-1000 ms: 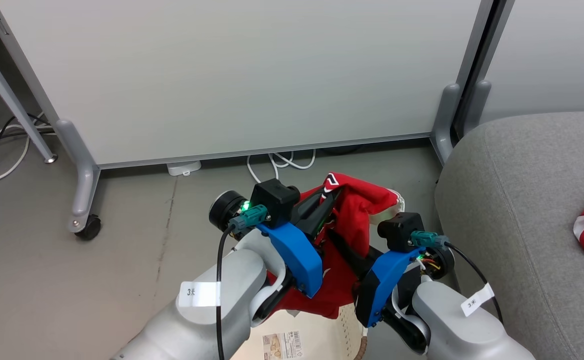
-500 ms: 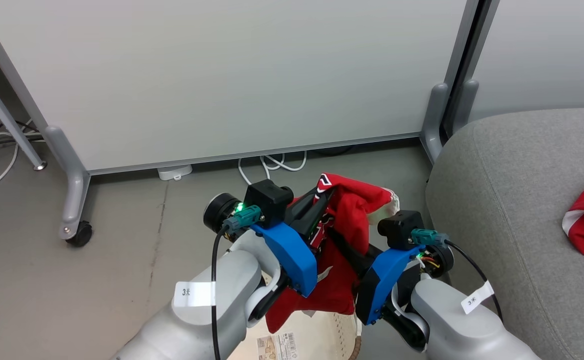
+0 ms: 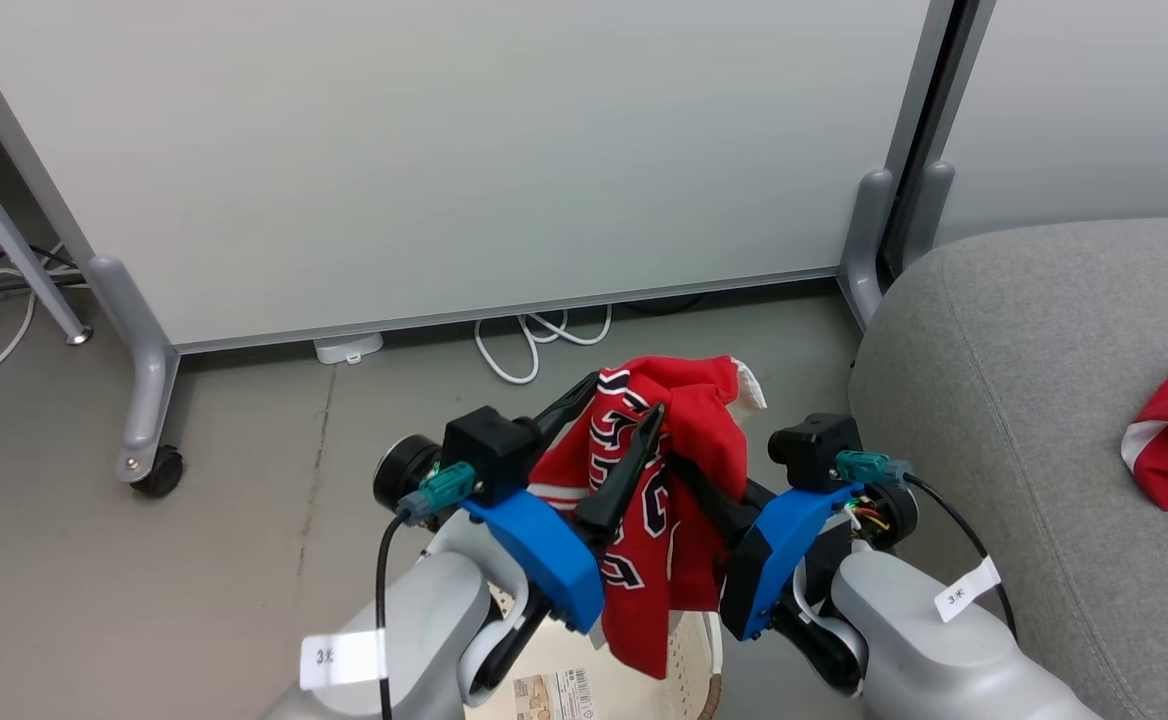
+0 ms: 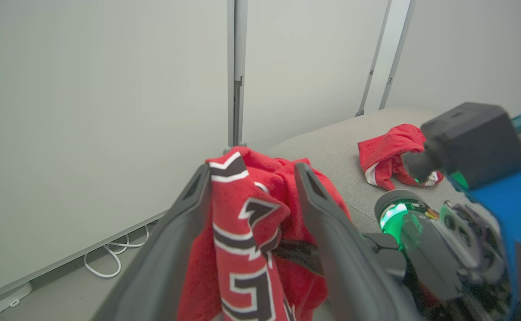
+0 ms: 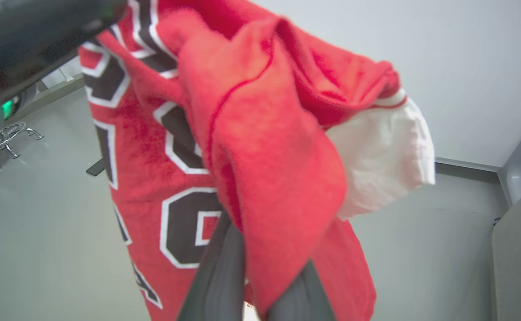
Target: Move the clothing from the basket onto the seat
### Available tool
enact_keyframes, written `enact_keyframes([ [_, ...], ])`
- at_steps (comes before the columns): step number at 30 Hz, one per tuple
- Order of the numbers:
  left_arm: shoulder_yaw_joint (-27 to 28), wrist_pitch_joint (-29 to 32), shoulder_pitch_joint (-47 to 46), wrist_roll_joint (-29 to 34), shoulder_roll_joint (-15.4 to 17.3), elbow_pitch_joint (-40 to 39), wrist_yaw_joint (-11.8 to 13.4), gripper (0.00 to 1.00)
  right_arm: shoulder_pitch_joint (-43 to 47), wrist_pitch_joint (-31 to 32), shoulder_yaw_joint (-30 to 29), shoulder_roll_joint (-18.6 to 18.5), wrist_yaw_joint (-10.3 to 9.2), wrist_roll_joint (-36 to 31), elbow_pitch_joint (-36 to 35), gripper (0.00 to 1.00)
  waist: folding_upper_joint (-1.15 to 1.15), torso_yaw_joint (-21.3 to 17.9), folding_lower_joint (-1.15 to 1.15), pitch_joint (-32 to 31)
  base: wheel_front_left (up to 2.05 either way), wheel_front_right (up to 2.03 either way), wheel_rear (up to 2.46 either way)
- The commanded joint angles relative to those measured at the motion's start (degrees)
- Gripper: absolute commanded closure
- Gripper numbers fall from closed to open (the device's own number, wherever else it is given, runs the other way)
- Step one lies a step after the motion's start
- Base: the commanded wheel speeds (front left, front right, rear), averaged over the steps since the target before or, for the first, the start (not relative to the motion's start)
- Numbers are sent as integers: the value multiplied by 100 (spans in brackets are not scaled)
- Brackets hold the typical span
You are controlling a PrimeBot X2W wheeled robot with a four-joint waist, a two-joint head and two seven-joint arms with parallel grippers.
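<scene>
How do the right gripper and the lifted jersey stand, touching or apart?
Touching. The right wrist view shows the right gripper shut on a red fold of the lifted jersey.

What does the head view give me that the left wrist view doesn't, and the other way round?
Head view: the basket below the hanging jersey, and a caster wheel on the floor. Left wrist view: most of the second jersey lying on the seat, which the head view crops. Both: the held jersey between the left tool's spread fingers, the seat, the white floor cable.
</scene>
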Motion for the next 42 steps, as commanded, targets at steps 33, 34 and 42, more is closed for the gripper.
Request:
enact_keyframes([
  [33,2832,-15,3129,2069,91,-1861,-3,0,215,-54,-458,-123,1,-186,-214,100,0,-34,0,23,0,0,0],
  [34,2836,-15,3130,2078,94,-1864,-3,0,214,-54,-466,-121,1,-190,-218,100,0,-59,0,25,0,0,0],
  [42,2832,-15,3124,2086,126,-1919,-4,0,171,-53,-518,-103,1,-238,-275,100,0,-507,0,85,0,0,0],
])
